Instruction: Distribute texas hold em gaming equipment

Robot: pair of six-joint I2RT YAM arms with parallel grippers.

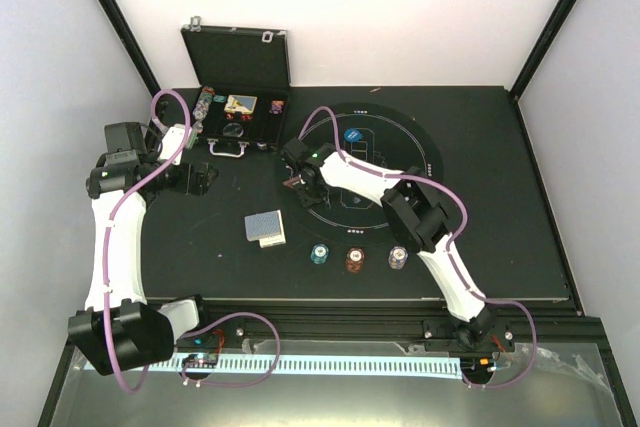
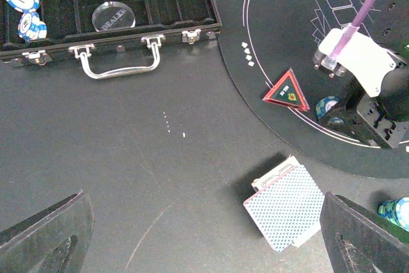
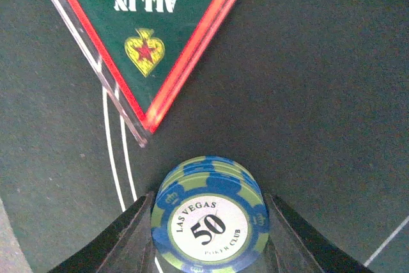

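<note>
1. My right pincer [image 1: 296,180] clamps a stack of blue chips [image 3: 208,222] just beside the red triangle marker [image 3: 150,36], at the round mat [image 3: 307,94] outline (a player's spot, I judge).
2. My left pincer [image 2: 204,234] gapes wide above the bench [image 2: 128,158], near the cards [image 2: 285,208], ready to deal.

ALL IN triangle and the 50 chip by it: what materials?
ALL IN triangle: likely clear glossy acrylic, going by the see-through rim, red edge and green printed insert. 50 chip: probably matte plastic or clay composite, with a blue-green striped edge and white printed centre label.
</note>
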